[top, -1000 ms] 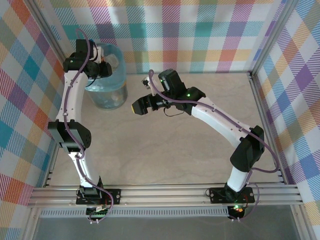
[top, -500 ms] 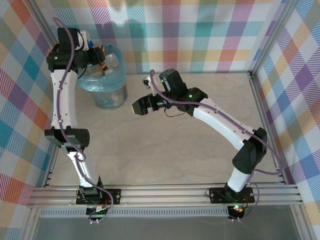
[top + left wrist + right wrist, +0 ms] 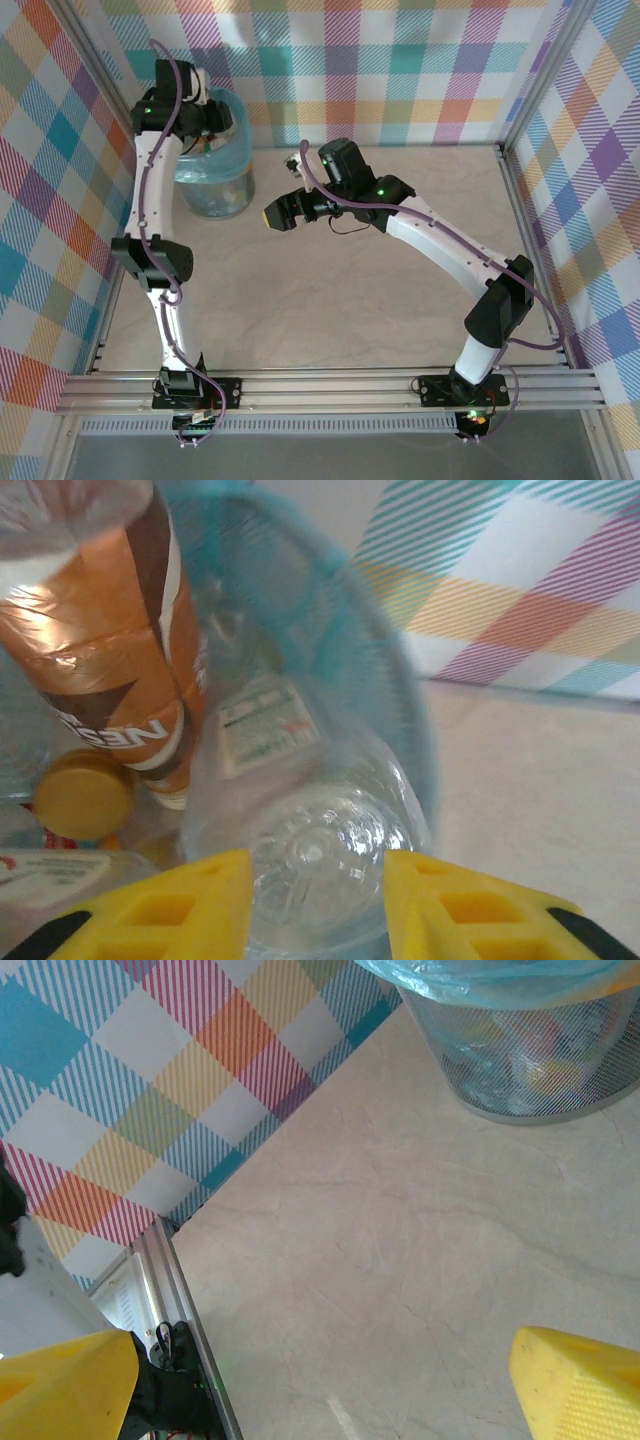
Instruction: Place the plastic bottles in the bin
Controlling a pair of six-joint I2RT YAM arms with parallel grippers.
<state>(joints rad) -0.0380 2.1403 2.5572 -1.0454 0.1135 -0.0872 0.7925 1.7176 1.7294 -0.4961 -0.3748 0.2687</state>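
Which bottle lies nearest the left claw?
The clear bottle seen base-on, just beyond the left claw; the brown-labelled bottle and the yellow-capped bottle lie farther, to its left.

Bin (image 3: 228, 192): round, mesh wall, translucent light-blue bag liner, upright at far-left corner of table (image 3: 350, 300). Coloured labels show through mesh.
Inside, bottles heaped:
- clear bottle (image 3: 312, 865), base toward left wrist camera, white label on side, near blue liner wall
- brown-label bottle (image 3: 120, 670), shiny orange-brown label, tilted, just left of it
- yellow cap (image 3: 85, 795) below brown label
- white-and-red-label bottle (image 3: 45, 868), partly hidden
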